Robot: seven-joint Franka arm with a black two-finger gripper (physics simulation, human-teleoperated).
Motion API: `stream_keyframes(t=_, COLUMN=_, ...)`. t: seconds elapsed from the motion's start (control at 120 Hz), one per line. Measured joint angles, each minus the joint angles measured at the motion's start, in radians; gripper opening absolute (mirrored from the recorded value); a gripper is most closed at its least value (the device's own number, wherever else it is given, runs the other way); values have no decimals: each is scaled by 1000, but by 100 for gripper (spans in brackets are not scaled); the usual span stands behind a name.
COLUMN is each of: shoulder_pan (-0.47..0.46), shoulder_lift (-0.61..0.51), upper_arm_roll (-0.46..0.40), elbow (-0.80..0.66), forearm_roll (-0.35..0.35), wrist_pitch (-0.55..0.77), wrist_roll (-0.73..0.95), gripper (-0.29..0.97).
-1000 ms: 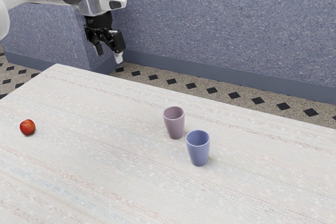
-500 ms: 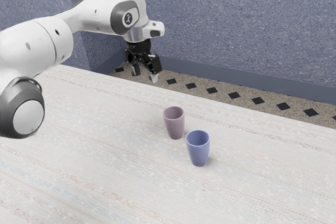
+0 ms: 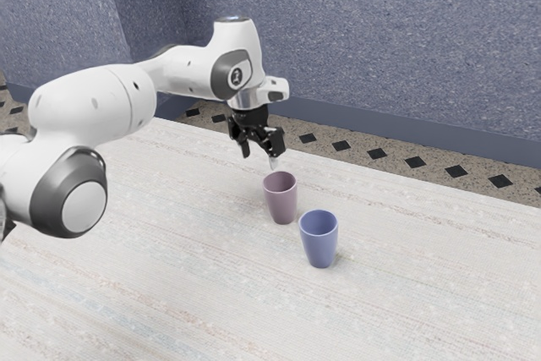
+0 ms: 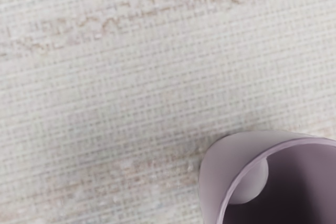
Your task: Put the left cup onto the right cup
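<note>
A mauve cup stands upright near the middle of the pale table. A blue cup stands upright just to its right and nearer the front, apart from it. My gripper hangs open a little above and to the left of the mauve cup's rim, fingers pointing down, holding nothing. In the wrist view the mauve cup is close under my hand, its rim and dark inside showing.
The table's far edge runs behind the cups, with a tiled floor and a blue-grey wall beyond. My white arm spans the exterior view's left side over the table.
My arm has swung to the exterior view's right and come down, bringing the gripper from the far left corner to just above the mauve cup. The cups have not moved.
</note>
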Motion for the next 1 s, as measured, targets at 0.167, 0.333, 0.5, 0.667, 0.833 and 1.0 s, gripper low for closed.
stream_keyframes(t=0.167, shoulder_pan=-12, shoulder_lift=8, upper_arm_roll=-2, elbow=-20, forearm_roll=13, wrist_pitch=5, wrist_roll=-10, gripper=68)
stream_keyframes(t=0.333, shoulder_pan=-23, shoulder_lift=41, upper_arm_roll=-2, elbow=-39, forearm_roll=16, wrist_pitch=29, wrist_roll=-17, gripper=68)
stream_keyframes(t=0.5, shoulder_pan=-29, shoulder_lift=63, upper_arm_roll=-2, elbow=-41, forearm_roll=17, wrist_pitch=70, wrist_roll=-22, gripper=55)
stream_keyframes(t=0.667, shoulder_pan=-30, shoulder_lift=64, upper_arm_roll=-2, elbow=-41, forearm_roll=17, wrist_pitch=90, wrist_roll=-29, gripper=16)
stream_keyframes(t=0.833, shoulder_pan=-30, shoulder_lift=64, upper_arm_roll=-2, elbow=-41, forearm_roll=18, wrist_pitch=99, wrist_roll=-35, gripper=-1)
stream_keyframes(t=1.0, shoulder_pan=-32, shoulder_lift=63, upper_arm_roll=-2, elbow=-41, forearm_roll=19, wrist_pitch=103, wrist_roll=-39, gripper=-6)
